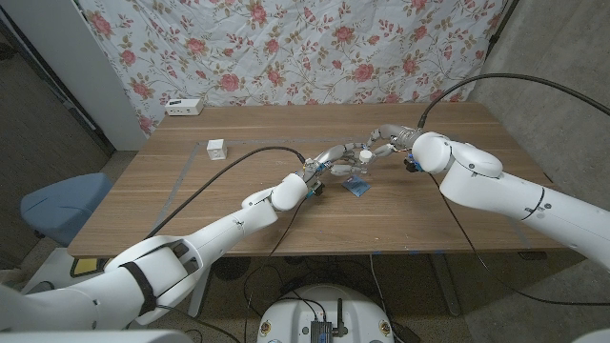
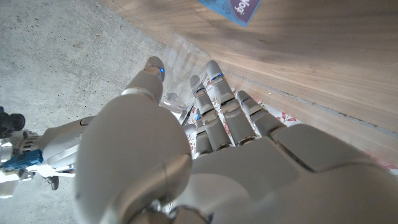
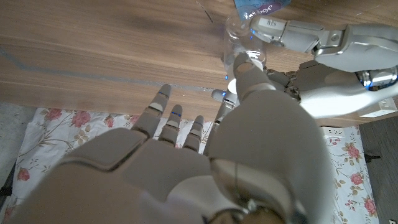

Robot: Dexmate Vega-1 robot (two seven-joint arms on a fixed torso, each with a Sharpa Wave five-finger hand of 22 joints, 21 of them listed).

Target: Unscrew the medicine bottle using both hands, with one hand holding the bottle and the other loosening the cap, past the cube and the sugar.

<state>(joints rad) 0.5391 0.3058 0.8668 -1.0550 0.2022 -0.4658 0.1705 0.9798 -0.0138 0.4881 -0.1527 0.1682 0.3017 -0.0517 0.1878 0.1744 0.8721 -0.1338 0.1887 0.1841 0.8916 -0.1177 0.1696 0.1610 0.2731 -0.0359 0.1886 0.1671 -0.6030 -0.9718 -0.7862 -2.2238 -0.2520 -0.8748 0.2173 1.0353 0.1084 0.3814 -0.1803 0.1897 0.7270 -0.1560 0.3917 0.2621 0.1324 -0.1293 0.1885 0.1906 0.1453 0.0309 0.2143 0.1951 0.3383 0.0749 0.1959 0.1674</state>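
Two hands are meeting over the middle of the bench, with the bottle raised between them, above the blue sugar packet lying on the wood. The left hand is reaching in from the near side; in the left wrist view its fingers are lying pressed together along the clear bottle with the thumb on the other side, so it is reading as the holding hand. The right hand is coming in from the far right. In the right wrist view its thumb and index finger are pressing toward the bottle's top while its other fingers are spreading apart, clear of it; whether it is truly pinching the cap, I cannot tell.

The cap is looking as if it is still seated, though it is too small and too covered to be sure, so the reach and the two-handed hold are judged done and the loosening is either just starting or under way. What is remaining is turning the cap until it is free. The white cube is sitting well apart on the left of the bench, untouched.
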